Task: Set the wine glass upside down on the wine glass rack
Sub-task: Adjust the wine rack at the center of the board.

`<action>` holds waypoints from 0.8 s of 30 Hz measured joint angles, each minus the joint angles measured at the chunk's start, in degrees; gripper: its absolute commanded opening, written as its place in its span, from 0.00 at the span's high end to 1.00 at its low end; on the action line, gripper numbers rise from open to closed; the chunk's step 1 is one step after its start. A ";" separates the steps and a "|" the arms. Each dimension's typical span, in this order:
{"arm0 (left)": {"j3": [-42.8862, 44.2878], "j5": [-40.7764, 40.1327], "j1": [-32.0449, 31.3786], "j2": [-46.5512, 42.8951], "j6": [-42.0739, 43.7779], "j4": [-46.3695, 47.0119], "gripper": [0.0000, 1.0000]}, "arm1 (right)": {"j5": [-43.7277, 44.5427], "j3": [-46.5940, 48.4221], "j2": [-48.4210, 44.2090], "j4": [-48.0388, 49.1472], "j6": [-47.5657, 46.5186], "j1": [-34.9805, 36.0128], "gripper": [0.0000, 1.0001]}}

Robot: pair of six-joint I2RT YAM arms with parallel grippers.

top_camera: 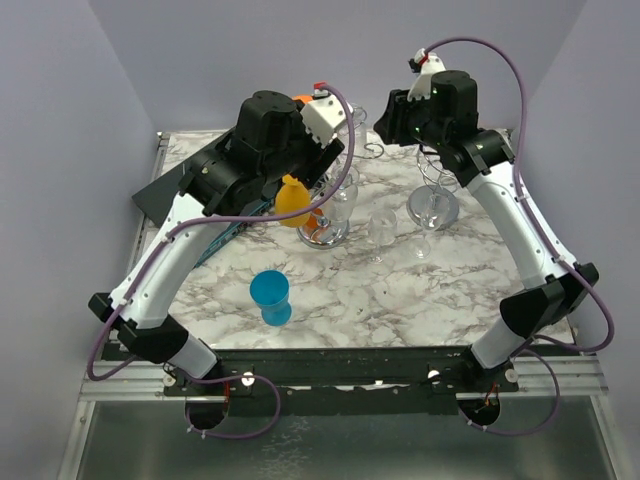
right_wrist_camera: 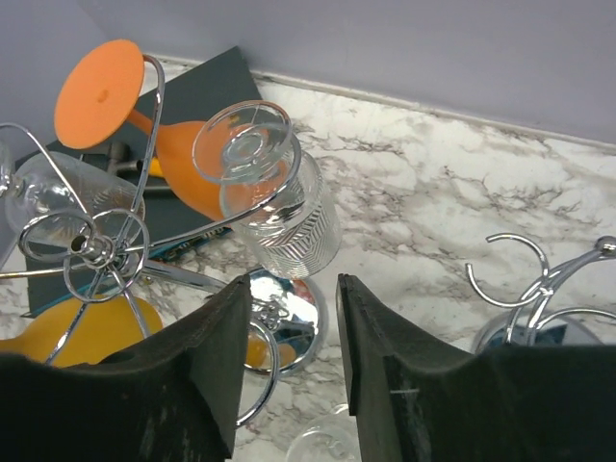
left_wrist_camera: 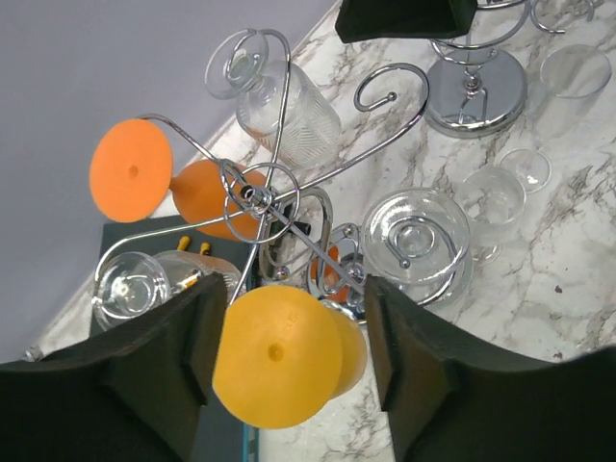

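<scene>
A chrome wine glass rack [top_camera: 325, 225] [left_wrist_camera: 258, 197] stands mid-table. Several glasses hang from it upside down: a yellow wine glass [left_wrist_camera: 276, 356] [top_camera: 293, 198], an orange one [left_wrist_camera: 130, 168] [right_wrist_camera: 99, 80] and a clear patterned one [left_wrist_camera: 289, 111] [right_wrist_camera: 279, 207]. My left gripper [left_wrist_camera: 289, 318] [top_camera: 318, 172] is above the yellow glass, jaws either side of its foot. The left finger is at the foot's rim and a gap shows on the right. My right gripper [right_wrist_camera: 294, 298] [top_camera: 395, 122] hovers open to the right of the rack with nothing between its fingers.
A blue glass [top_camera: 271, 297] stands at the near middle of the marble table [top_camera: 400, 300]. Clear glasses [top_camera: 383, 230] stand right of the rack. A second chrome rack [top_camera: 433, 205] [left_wrist_camera: 476, 87] is at the right, and a dark board [top_camera: 165, 190] lies at the back left.
</scene>
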 measured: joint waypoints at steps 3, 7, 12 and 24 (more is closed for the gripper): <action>-0.13 -1.01 0.09 1.70 -1.09 0.59 0.48 | -1.40 -0.09 0.83 0.13 0.42 -0.04 0.57; -3.41 -1.55 0.33 1.25 -2.23 3.26 0.47 | -2.56 -1.75 0.55 1.03 0.46 -0.04 0.57; -4.52 -2.14 1.38 1.40 -2.69 5.18 0.50 | -3.17 -5.51 -0.24 2.16 0.50 -0.02 0.58; -1.18 2.84 11.15 7.91 -6.71 7.13 0.57 | -4.63 -12.50 -5.25 6.23 2.27 -0.04 0.73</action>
